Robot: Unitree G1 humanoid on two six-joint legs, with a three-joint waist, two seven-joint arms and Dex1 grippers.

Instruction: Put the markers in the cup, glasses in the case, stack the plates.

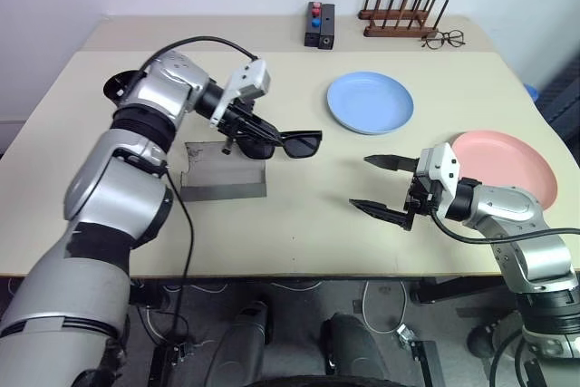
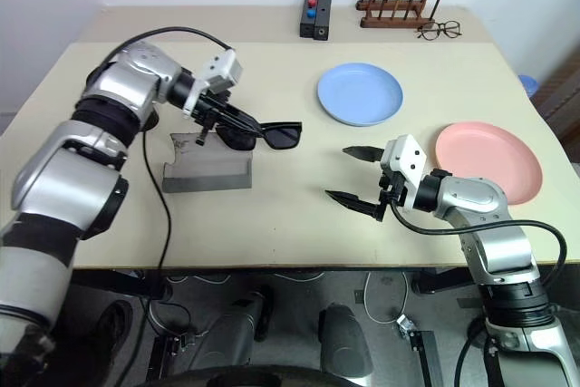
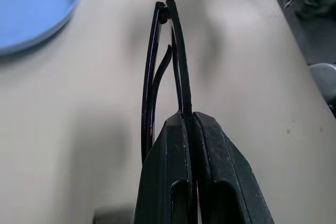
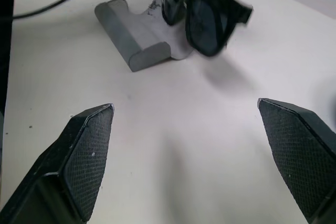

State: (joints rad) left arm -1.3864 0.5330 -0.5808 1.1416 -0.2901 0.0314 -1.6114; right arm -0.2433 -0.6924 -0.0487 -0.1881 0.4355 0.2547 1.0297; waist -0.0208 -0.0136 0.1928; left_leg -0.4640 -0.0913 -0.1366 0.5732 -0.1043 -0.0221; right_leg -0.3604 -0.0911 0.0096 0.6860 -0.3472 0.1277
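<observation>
1. Left of centre in the left eye view: left gripper (image 1: 243, 127) clamped shut on the sunglasses (image 1: 288, 143), carried clear of the surface (image 1: 299, 215) just above the case (image 1: 224, 169). In the left wrist view, fingers (image 3: 173, 171) pinched together on the bridge between the lenses, frame jutting out edge-on beyond the tips.
2. Sunglasses likely light, stiff plastic, smooth and prone to pivoting in a thin pinch; lenses best left untouched, since scratching looks a risk. Hold on the temple or bridge judged safer than on the lens.
3. Case lying flat at lower left of centre, grey felt-like pouch with flap folded up at the back; probably soft and floppy, likely to slide or collapse when the frame is pushed in, so steadying its edge seems wise.
4. Centre, upper half: light blue plate (image 1: 370, 101) resting on the surface, well apart from the pink one. Shallow, rigid, light by the look; rim the obvious place to grip.
5. Right of centre: right gripper (image 1: 377, 184) spread wide, holding nothing, hovering just above the surface.
6. Far right: salmon pink plate (image 1: 512, 162) beside the right arm, not yet stacked.
</observation>
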